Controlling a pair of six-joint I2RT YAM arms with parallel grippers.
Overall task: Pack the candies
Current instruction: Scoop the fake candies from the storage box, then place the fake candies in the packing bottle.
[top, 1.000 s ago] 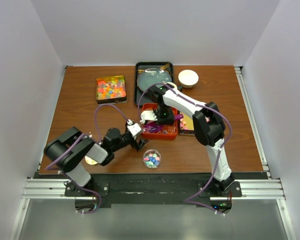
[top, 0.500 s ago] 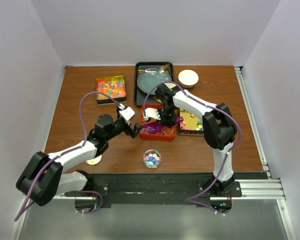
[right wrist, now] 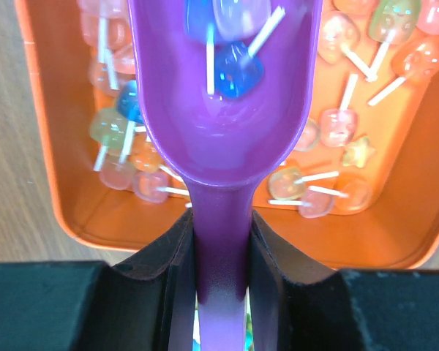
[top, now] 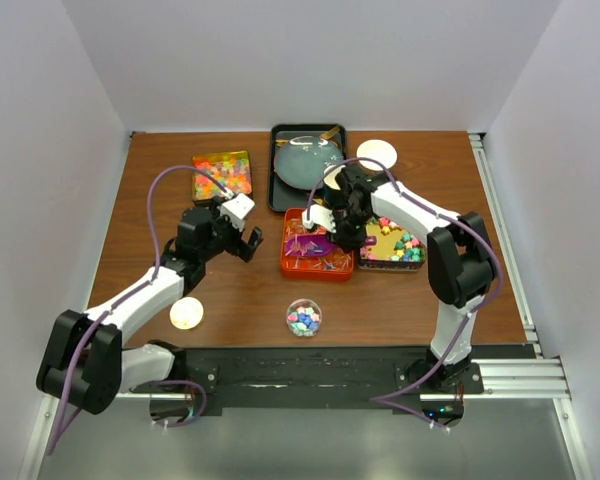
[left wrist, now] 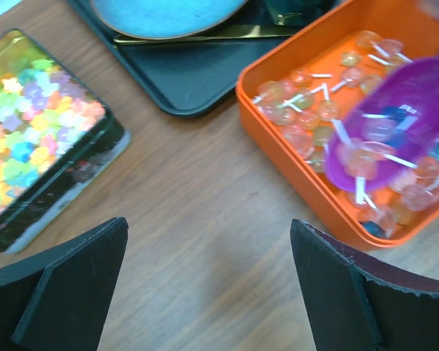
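Note:
Clear-wrapped candies on white sticks lie in the orange tray (top: 286,268) (left wrist: 285,157) (right wrist: 36,110). My right gripper (top: 332,238) (right wrist: 221,256) is shut on the handle of the purple scoop (top: 313,246) (right wrist: 223,88) (left wrist: 402,110), whose bowl hangs over that tray with a few blue and pale candies (right wrist: 234,69) in it. My left gripper (top: 250,243) (left wrist: 208,234) stands open over bare wood, between the orange tray and a tin of bright mixed candies (top: 222,175) (left wrist: 36,131). A small clear jar (top: 303,318) holds pastel candies.
A second tin of coloured candies (top: 392,245) sits right of the orange tray. Behind it is a black tray (top: 276,190) (left wrist: 197,66) with a blue plate (top: 305,157). A white bowl (top: 376,153) stands at the back, and a gold lid (top: 185,313) lies near the left arm.
My left arm swung away from the jar, up and left toward the candy tin, its jaws widening. The right gripper stayed over the orange tray with the scoop while its elbow moved back, uncovering the right tin.

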